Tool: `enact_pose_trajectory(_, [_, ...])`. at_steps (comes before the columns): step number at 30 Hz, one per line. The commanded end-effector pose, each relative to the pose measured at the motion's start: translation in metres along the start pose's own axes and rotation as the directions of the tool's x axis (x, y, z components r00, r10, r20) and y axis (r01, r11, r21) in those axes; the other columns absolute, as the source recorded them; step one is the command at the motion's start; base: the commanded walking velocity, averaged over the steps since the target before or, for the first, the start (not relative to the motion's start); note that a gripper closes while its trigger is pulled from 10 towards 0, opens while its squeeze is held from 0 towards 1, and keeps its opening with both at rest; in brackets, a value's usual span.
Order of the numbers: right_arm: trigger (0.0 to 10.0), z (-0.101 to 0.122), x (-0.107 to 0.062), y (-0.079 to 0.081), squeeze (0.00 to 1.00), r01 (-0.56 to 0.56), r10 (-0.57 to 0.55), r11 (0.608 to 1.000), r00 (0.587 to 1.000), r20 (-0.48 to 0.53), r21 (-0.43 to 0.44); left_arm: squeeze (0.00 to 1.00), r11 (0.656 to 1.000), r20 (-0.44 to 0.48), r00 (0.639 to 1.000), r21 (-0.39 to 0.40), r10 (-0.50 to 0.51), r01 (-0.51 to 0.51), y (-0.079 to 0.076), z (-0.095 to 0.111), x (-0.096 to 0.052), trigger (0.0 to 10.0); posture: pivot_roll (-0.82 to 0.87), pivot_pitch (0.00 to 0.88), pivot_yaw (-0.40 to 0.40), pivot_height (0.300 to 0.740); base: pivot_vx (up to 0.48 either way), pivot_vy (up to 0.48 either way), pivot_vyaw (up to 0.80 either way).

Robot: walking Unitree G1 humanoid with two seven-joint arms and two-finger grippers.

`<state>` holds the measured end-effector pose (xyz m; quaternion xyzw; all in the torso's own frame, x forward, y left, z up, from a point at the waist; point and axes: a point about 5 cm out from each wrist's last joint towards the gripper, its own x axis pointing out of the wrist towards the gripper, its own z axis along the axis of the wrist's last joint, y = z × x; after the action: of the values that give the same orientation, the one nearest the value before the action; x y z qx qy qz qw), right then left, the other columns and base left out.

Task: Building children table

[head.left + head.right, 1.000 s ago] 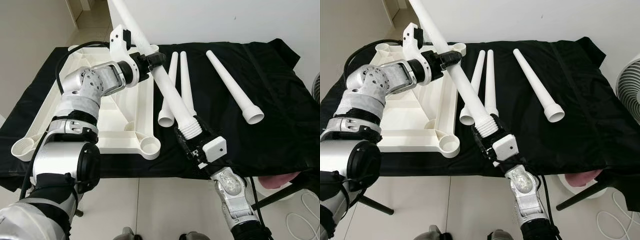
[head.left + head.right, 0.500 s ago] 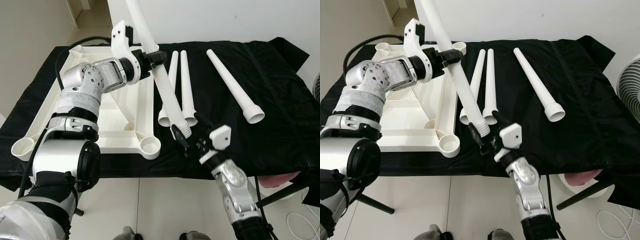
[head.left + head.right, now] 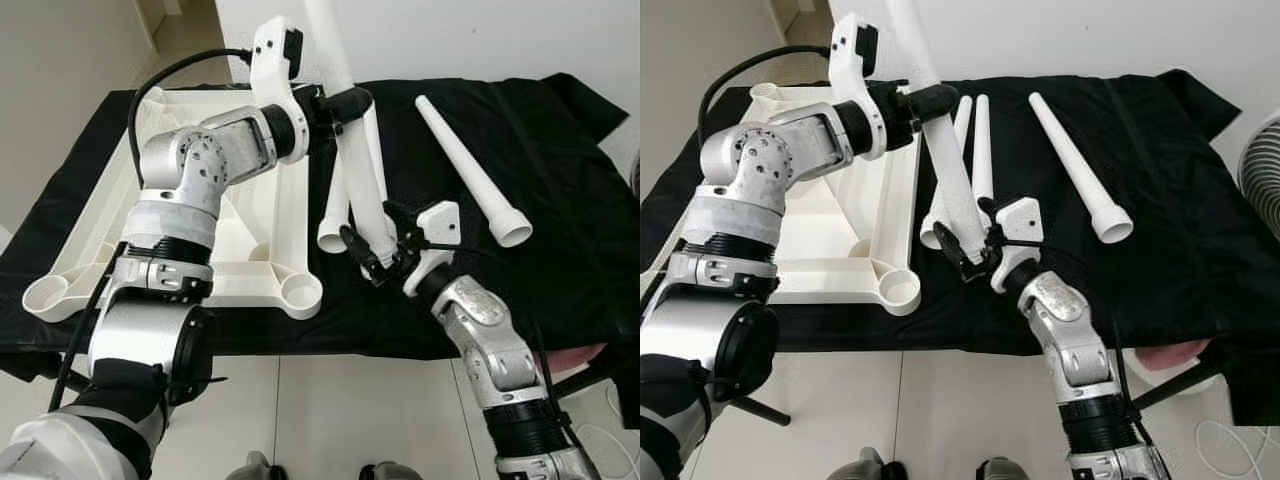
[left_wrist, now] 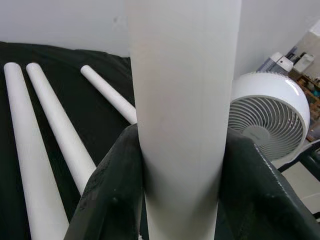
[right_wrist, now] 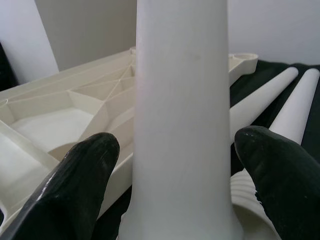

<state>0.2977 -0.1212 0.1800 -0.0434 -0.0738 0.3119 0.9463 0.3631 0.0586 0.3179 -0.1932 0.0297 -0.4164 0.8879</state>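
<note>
Table leg held steeply between both grippers over the black-draped bench.

The left gripper clamps the raised leg high on its shaft; the right gripper has its fingers spread, flanking the leg's lower end without touching. Three more legs lie on the bench, beside one upturned tabletop. The leg now stands steeper than a second ago, and the right gripper has let go.
</note>
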Motion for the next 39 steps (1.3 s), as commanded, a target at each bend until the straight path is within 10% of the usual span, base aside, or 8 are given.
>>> enact_pose_trajectory(1, [10.0,0.008,0.005,0.005,0.00,-0.038,0.038,0.999,0.999,0.005,-0.007,0.00,0.999,-0.006,0.999,0.009,-0.040,0.040,-0.006,-0.001,-0.001,10.0,-0.15,0.062,0.094,0.740,0.000,0.000,0.00])
enact_pose_trajectory(28, [10.0,0.032,0.022,-0.002,0.00,-0.085,0.095,0.995,0.969,-0.226,0.056,0.00,0.987,0.006,0.999,0.154,-0.042,0.040,-0.030,-0.018,-0.002,10.0,-0.14,0.043,0.069,0.740,0.000,0.000,0.00])
enact_pose_trajectory(30, [4.7,0.033,0.022,-0.002,0.00,-0.087,0.098,0.994,0.967,-0.237,0.059,0.00,0.987,0.008,0.999,0.157,-0.046,0.044,-0.032,-0.017,-0.002,10.0,-0.14,0.043,0.069,0.740,0.000,0.000,0.00])
enact_pose_trajectory(39, [4.6,0.034,0.023,-0.003,0.00,-0.087,0.097,0.995,0.965,-0.245,0.053,0.00,0.985,0.005,0.999,0.162,-0.054,0.053,-0.035,-0.018,-0.002,10.0,-0.14,0.040,0.069,0.740,0.000,0.000,0.00])
